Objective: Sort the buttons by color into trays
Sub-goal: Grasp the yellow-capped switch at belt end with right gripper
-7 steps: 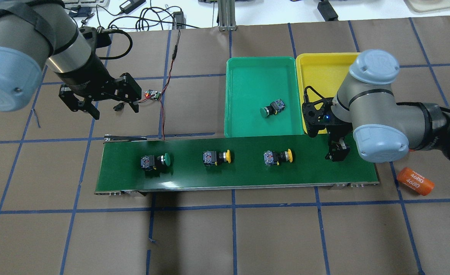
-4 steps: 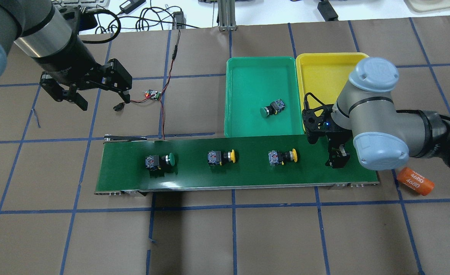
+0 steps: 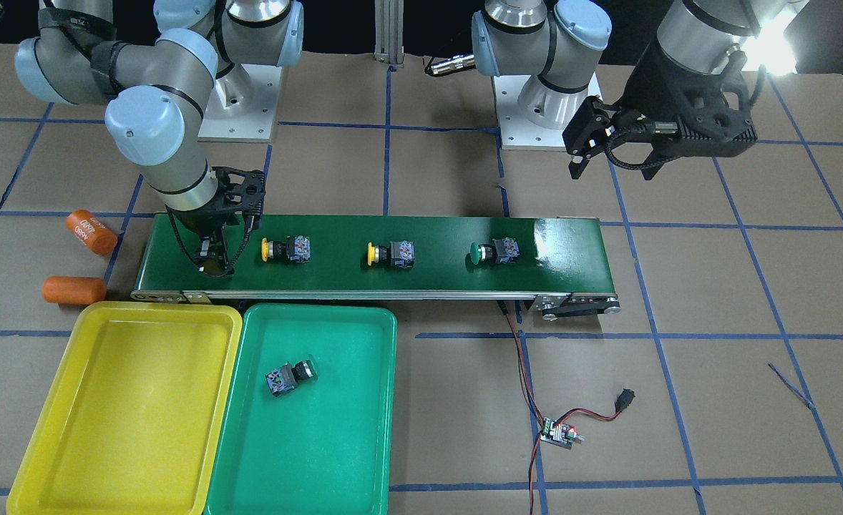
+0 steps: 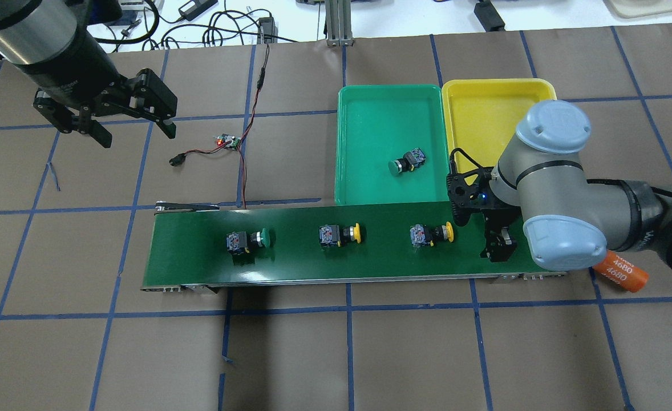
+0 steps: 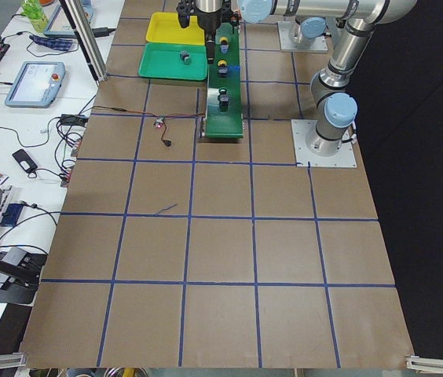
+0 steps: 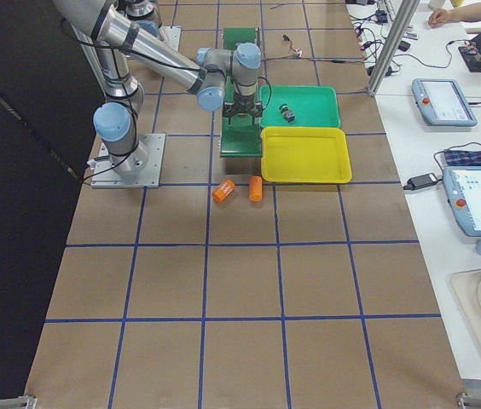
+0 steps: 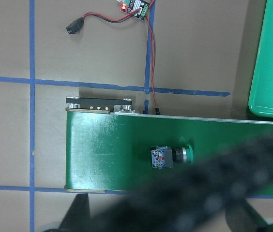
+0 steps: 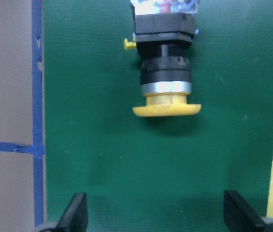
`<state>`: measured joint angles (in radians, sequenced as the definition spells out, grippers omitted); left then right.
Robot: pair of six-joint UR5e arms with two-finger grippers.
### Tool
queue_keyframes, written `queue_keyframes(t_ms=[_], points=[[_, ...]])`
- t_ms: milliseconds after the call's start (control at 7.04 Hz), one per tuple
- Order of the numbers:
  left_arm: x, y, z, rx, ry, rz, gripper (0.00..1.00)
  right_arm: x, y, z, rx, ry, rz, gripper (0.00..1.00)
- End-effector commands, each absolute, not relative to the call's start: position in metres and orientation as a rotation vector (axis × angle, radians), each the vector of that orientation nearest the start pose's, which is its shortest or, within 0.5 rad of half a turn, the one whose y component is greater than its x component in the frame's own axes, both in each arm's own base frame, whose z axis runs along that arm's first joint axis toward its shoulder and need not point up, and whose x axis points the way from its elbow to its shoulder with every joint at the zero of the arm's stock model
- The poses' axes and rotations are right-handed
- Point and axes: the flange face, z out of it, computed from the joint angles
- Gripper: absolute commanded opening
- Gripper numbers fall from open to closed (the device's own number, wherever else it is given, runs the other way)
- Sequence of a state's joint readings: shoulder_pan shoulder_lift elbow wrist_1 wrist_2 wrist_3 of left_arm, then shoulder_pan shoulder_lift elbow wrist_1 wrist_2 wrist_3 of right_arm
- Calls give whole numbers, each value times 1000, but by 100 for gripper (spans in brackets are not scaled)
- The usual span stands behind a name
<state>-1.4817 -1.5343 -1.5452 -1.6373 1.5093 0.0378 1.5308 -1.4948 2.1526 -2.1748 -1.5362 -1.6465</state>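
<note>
3 buttons (image 4: 340, 235) lie sideways along the belt (image 4: 290, 268), caps pointing at the right gripper (image 4: 497, 251), which hangs straight down over that end, fingers spread. Beyond the belt, a 4th button (image 4: 406, 161) lies in the green tray (image 4: 364, 188); the left gripper (image 4: 135, 132) hovers spread.

Table (image 4: 313, 354), belt (image 4: 290, 264), yellow tray (image 4: 484, 108), green tray (image 4: 381, 114)

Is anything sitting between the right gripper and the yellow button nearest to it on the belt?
Nothing visible does. In the right wrist view, only bare conveyor belt lies between the open right gripper and the nearest yellow button, whose cap faces the gripper.
</note>
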Motion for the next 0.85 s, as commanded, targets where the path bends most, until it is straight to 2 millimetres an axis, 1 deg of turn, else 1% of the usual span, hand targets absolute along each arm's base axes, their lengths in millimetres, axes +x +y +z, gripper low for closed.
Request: queue_keyframes(t_ms=[0, 284, 426, 568, 710], points=[[-98, -480, 516, -54, 3206, -17, 100, 143, -435, 242, -2202, 2157, 15, 100], [-96, -478, 519, -53, 3191, -28, 100, 175, -429, 243, -2222, 2178, -15, 100], [-96, -479, 518, -53, 3190, -33, 100, 185, -426, 243, -2237, 2173, -23, 100], [-96, -479, 517, -53, 3192, -30, 100, 187, -425, 244, -2231, 2180, -25, 100], [-96, -480, 518, -53, 3192, -35, 100, 188, -426, 244, -2238, 2174, -27, 95]])
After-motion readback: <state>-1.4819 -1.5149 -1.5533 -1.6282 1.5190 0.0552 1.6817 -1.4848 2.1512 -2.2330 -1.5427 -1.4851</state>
